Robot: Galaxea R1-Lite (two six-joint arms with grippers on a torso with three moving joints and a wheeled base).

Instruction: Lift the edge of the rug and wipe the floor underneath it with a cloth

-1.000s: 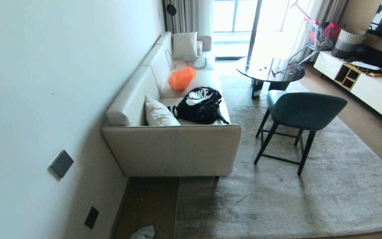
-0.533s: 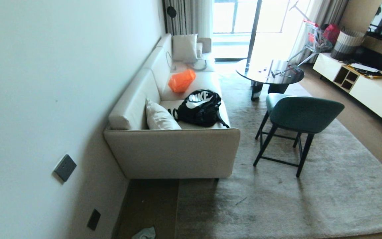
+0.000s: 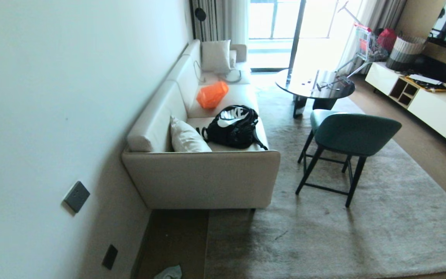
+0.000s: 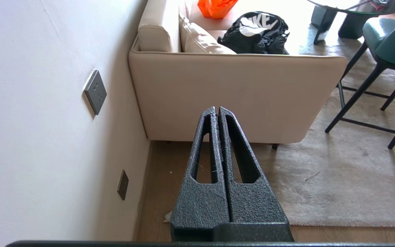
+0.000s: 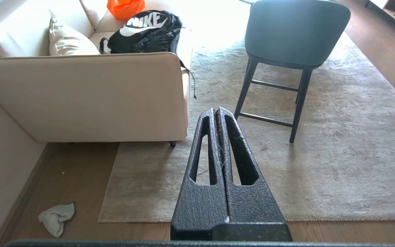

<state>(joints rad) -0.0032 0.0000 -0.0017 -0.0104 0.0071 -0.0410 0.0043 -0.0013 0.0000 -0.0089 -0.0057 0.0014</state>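
Note:
A large grey-beige rug [image 3: 343, 232] lies flat, its rug edge [image 5: 110, 178] running out from the sofa's foot to a square corner [image 5: 100, 219]. Brown plank floor [image 5: 70, 178] shows between that edge and the wall. The cloth [image 5: 55, 214], a crumpled pale rag, lies on this strip near the wall, and also shows low in the head view [image 3: 168, 272]. My left gripper [image 4: 217, 109] is shut and empty, held above the floor strip. My right gripper [image 5: 216, 109] is shut and empty, above the rug's near part. Neither arm shows in the head view.
A beige sofa [image 3: 203, 178] stands against the white wall [image 3: 52, 116], with a black backpack [image 3: 234, 126] and an orange bag [image 3: 211, 94] on it. A green chair [image 3: 347, 133] and a round dark table [image 3: 316, 83] stand on the rug. A white cabinet [image 3: 432, 104] is at the far right.
The whole head view has shifted slightly downward, so the camera has moved. Nothing in the room has moved.

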